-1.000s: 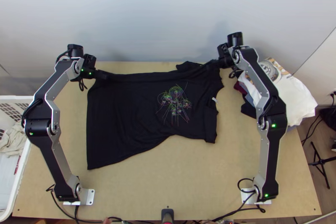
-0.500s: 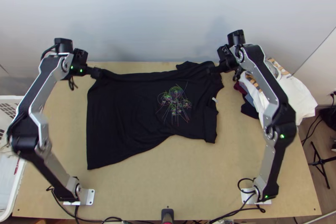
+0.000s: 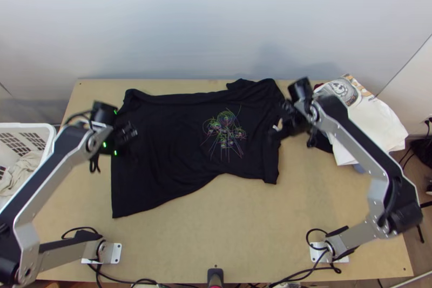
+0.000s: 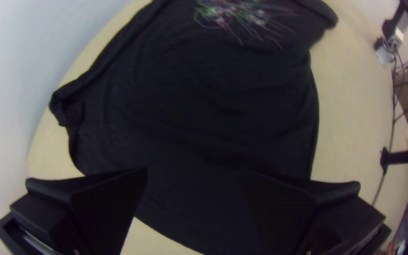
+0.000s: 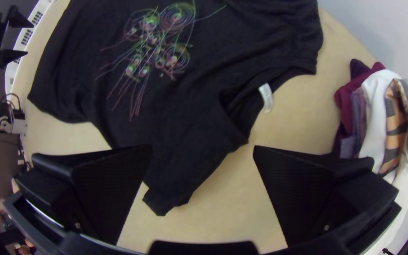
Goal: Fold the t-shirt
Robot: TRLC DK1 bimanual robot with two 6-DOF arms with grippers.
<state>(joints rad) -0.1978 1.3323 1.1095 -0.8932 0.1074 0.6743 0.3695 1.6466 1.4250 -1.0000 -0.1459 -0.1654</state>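
From where I stand, the black cloth t-shirt (image 3: 173, 147) lies mostly flat on the light wooden table (image 3: 216, 228), up close to the far edge. Its neck points to the right edge and its bottom hem (image 3: 115, 180) to the left edge. The left gripper (image 4: 195, 170) is over the hem end, its wide black fingers far apart with no cloth pinched. The right gripper (image 5: 203, 147) is by the neck end, fingers wide apart too.

I think the shirt is light, soft and floppy, so it could wrinkle or slide. Good spots to grab might be the near hem corner and the near sleeve (image 5: 180, 179). The far side looks thick and bunched. Thin, curly, colourful lines (image 5: 159, 47) decorate the front, and a small white tag (image 5: 266, 97) sits at the neck.
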